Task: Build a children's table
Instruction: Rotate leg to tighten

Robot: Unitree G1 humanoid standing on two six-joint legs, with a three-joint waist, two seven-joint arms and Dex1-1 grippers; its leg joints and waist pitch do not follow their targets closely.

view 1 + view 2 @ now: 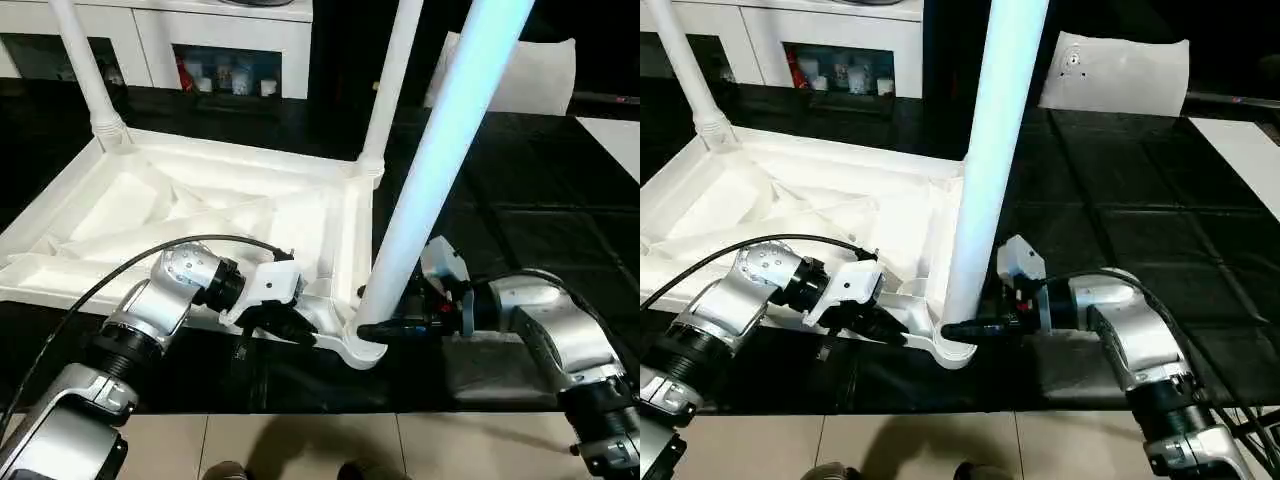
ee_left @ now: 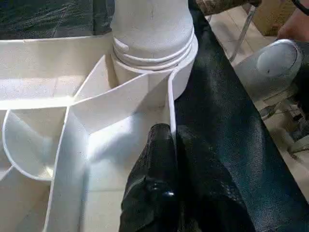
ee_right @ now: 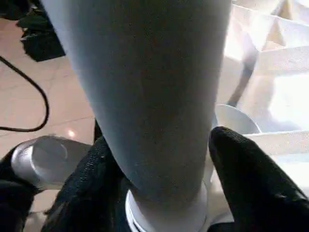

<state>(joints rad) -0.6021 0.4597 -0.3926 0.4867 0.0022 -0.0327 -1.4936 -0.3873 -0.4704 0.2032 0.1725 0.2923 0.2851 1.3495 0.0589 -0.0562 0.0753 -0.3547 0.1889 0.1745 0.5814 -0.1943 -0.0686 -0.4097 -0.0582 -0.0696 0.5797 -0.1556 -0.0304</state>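
Note:
The white tabletop lies upside down on the black surface, ribbed underside up. Two legs stand in its far corner sockets, one at the far left and one at the far right. A third leg rises, leaning slightly, from the near right corner socket. My right gripper is shut on this leg just above the socket, its black fingers on either side of the tube. My left gripper is shut on the tabletop's near rim, close beside the same corner.
A flat white bag lies at the back right, and a white strip sits at the right edge. White cabinets stand behind. The black surface ends in front at a tiled floor, where a person's shoes show.

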